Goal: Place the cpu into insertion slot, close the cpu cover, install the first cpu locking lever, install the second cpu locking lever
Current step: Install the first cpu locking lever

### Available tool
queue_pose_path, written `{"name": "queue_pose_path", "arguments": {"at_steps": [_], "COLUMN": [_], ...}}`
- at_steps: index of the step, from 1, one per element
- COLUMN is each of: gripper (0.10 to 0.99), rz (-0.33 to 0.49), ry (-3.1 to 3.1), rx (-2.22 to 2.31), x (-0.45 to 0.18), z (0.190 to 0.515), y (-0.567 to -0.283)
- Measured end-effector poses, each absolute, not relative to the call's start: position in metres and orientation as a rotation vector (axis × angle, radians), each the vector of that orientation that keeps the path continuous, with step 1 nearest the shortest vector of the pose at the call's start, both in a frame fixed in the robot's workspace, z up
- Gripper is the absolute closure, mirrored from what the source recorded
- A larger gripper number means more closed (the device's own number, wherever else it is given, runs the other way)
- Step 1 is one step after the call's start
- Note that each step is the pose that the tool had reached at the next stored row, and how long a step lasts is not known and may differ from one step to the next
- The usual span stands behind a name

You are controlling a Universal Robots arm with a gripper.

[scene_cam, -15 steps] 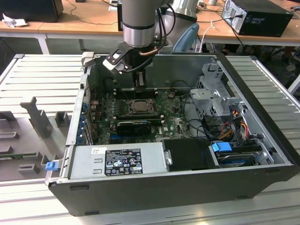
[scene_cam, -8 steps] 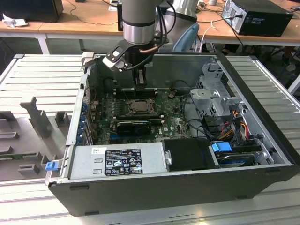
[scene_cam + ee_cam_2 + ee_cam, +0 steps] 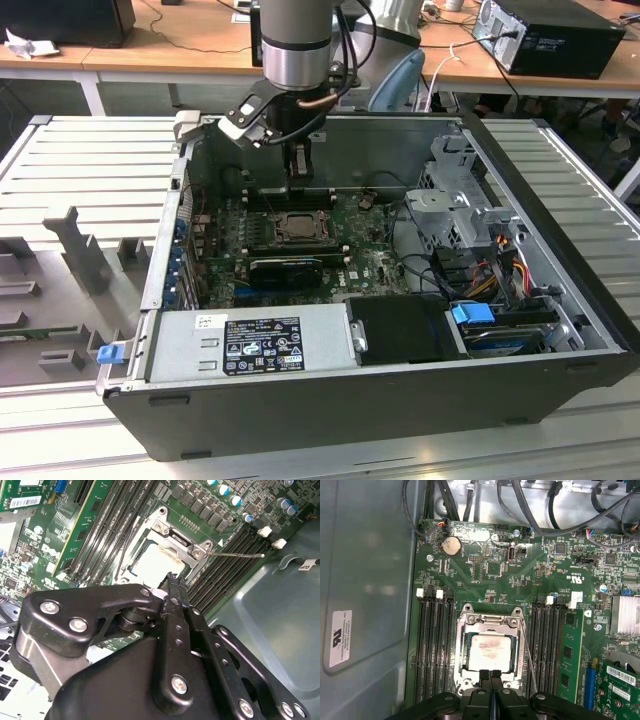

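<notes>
Claw is clenched, the two fingertips pressed flat together with nothing between them. It hangs over about the middle of the socket, tips well above the metal there; they're not touching it.

The cpu is already down in the insertion slot, lying flat, with its pale face showing through the big cut-out. The cpu cover is folded down around it.

In the second wrist view a thin wire lever pokes out sideways from the socket corner over the black memory slots, so that one isn't latched.

Long memory slots flank the socket on both sides of the green board. It all sits in an open computer case lying on a slatted grey counter.
</notes>
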State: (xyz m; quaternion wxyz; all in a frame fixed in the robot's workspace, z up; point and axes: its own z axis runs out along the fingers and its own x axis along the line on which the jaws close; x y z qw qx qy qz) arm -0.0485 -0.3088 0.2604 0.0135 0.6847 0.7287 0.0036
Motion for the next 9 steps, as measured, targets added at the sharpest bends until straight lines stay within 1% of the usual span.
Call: {"name": "queue_pose_path", "arguments": {"at_steps": [6, 9], "gripper": [0.98, 0.98], "rz": [0.012, 0.012], "ry": [2.27, 2.27], "rx": [2.133, 2.133], "x": [-0.049, -0.049], "z": [0.269, 0.28], "y": [-0.309, -0.309]}}
